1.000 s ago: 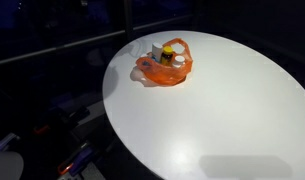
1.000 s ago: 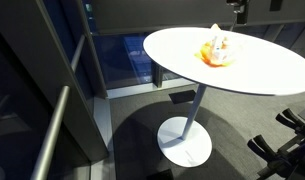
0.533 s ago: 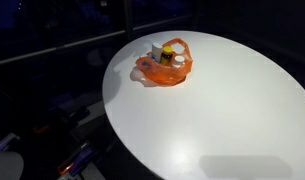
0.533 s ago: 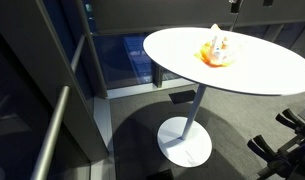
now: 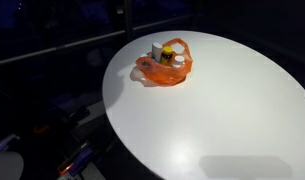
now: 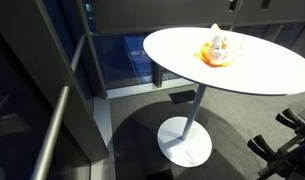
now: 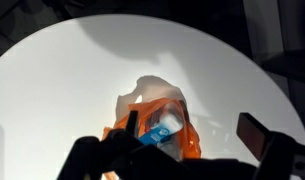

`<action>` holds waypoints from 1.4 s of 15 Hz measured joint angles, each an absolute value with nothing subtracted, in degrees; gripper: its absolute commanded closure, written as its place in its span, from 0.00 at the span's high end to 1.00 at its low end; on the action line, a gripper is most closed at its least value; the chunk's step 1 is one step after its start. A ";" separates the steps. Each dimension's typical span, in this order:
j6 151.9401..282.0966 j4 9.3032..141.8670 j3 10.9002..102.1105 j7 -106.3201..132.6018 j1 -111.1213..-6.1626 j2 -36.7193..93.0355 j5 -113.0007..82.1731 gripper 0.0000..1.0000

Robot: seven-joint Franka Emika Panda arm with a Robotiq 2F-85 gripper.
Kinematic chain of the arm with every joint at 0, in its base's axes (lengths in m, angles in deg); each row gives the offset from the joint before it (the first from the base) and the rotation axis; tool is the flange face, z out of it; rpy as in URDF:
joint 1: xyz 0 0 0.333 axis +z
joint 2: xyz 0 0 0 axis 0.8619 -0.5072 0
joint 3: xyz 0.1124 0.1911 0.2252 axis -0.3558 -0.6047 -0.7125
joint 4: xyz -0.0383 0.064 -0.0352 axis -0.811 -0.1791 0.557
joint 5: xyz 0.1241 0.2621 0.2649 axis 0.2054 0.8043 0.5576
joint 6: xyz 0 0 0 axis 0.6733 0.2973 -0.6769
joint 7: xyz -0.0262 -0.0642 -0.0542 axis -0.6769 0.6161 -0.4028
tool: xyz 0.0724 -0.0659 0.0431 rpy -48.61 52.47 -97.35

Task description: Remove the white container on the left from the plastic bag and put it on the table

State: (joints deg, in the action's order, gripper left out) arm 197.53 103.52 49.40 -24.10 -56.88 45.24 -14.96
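An orange plastic bag (image 5: pixel 164 66) lies on the round white table (image 5: pixel 222 110), near its far edge. A white container (image 5: pixel 155 49) stands in the bag's left part, beside a yellow-topped item (image 5: pixel 169 54). In the other exterior view the bag (image 6: pixel 216 50) is small, and only a dark tip of my gripper (image 6: pixel 232 4) shows at the top edge, high above it. In the wrist view my gripper (image 7: pixel 192 130) is open and empty, its fingers (image 7: pixel 254 135) wide apart above the bag (image 7: pixel 142 100). A white container with a blue label (image 7: pixel 164 128) shows inside it.
The table stands on a single pedestal with a round foot (image 6: pixel 187 140). A railing and glass panel (image 6: pixel 102 60) stand beside it. Dark equipment (image 6: pixel 287 150) sits on the floor at the lower right. The surroundings are dim.
In an exterior view my gripper has moved sideways and almost left the top of the frame. The bag and its contents have not moved.
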 measured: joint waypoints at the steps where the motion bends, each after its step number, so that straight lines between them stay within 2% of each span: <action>1: 198.37 103.71 49.86 -25.36 -57.24 45.22 -14.93 1.00; 21: 200.37 103.21 52.96 -35.95 -59.68 43.53 -14.98 1.00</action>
State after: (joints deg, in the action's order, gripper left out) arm 200.37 103.21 52.96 -35.95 -59.68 43.53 -14.98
